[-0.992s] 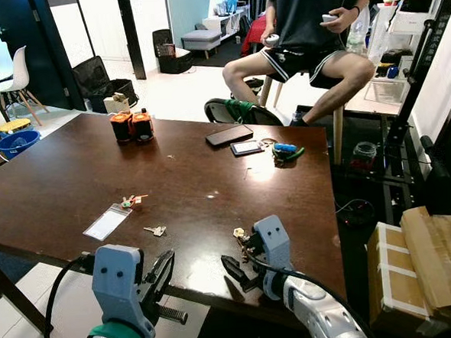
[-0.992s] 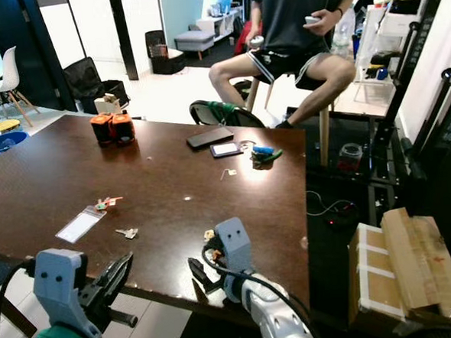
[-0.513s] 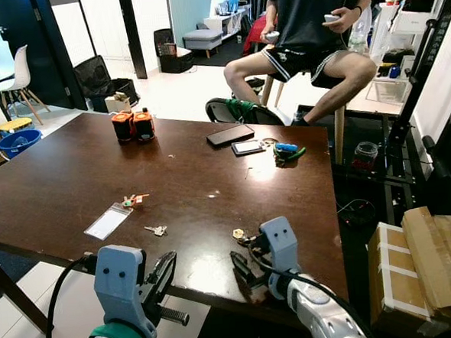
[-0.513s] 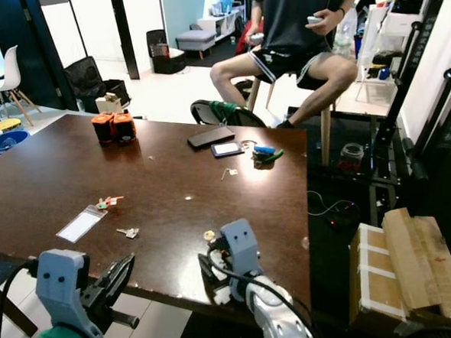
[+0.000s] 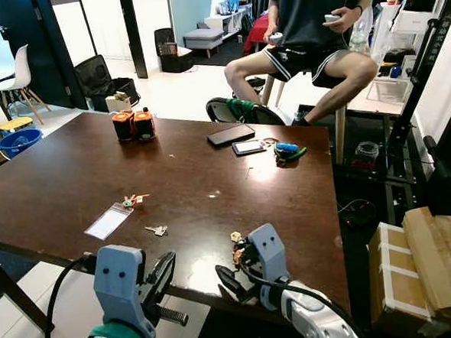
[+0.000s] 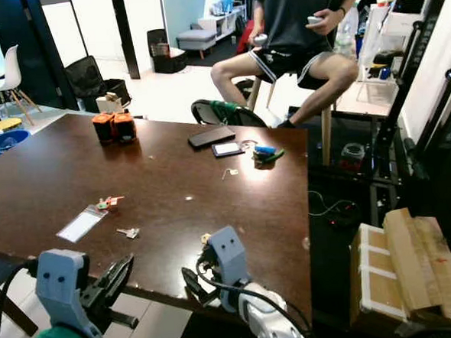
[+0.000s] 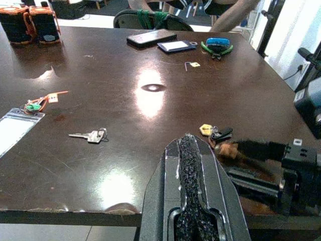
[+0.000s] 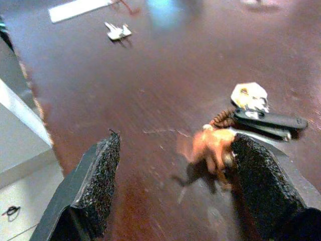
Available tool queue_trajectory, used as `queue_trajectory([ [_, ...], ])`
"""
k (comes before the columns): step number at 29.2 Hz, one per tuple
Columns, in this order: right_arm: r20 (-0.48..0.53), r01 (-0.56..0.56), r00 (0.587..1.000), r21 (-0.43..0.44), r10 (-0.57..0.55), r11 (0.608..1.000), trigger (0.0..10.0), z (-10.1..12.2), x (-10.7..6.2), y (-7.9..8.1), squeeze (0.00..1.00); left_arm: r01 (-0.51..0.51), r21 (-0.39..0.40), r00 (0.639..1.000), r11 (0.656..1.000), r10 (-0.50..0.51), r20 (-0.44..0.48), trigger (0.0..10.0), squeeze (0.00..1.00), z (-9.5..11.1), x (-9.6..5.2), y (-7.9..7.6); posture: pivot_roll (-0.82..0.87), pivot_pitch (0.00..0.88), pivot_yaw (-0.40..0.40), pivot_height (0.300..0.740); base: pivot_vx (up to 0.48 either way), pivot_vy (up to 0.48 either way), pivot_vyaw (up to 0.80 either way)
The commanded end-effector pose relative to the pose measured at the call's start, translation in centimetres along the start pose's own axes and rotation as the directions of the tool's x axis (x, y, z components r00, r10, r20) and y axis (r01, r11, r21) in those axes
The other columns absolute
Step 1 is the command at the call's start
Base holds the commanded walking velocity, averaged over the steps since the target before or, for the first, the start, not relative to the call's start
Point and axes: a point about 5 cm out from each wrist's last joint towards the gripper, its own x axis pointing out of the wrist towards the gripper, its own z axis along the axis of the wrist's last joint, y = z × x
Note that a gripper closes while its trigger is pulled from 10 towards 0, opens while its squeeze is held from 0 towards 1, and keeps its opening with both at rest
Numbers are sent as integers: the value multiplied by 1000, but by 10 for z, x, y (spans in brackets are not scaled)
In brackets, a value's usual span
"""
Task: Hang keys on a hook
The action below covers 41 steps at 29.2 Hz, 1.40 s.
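The right gripper (image 8: 173, 188) is hovering low over the near edge of the glossy dark wooden table (image 5: 72, 171), its rough foam-padded fingers (image 8: 103, 165) spread wide. The keys (image 8: 251, 118), a bunch with a pale tag, a black fob and a blurred orange charm, are lying on the table at about two o'clock from the gap, touching the far pad. The left gripper (image 7: 193, 165) is waiting with its black pads pressed together.
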Motion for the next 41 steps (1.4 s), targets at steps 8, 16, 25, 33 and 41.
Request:
queue_trajectory([
  [8, 29, -124, 992, 31, 123, 992, 10000, 6, 1, 11, 0, -5, 9, 1000, 1000, 5, -21, 10000, 0, -2, -1, 2, -14, 1, 118, 740, 0, 0, 0],
  [16, 20, -183, 983, 31, 182, 983, 10000, 2, 0, 20, 0, -7, 8, 1000, 1000, 8, -20, 10000, 0, -2, -1, 2, -13, 0, 115, 740, 0, 0, 0],
  [25, -2, -175, 985, 53, 175, 983, 10000, 1, -1, 16, 0, 0, -4, 1000, 1000, 0, -18, 10000, 0, -1, -1, 1, -13, 0, 115, 740, 0, 0, 0],
  [33, 37, -67, 997, 104, 63, 992, 10000, 7, 2, 3, 0, 9, -18, 1000, 1000, -9, -13, 10000, 0, 0, -2, 0, -10, 1, 113, 740, 0, 0, 0],
  [41, 97, -14, 995, 149, -1, 989, 10000, 25, 12, -9, 0, 22, -40, 1000, 999, -23, -6, 10000, 0, 1, -2, -1, -10, 6, 118, 740, 0, 0, 0],
])
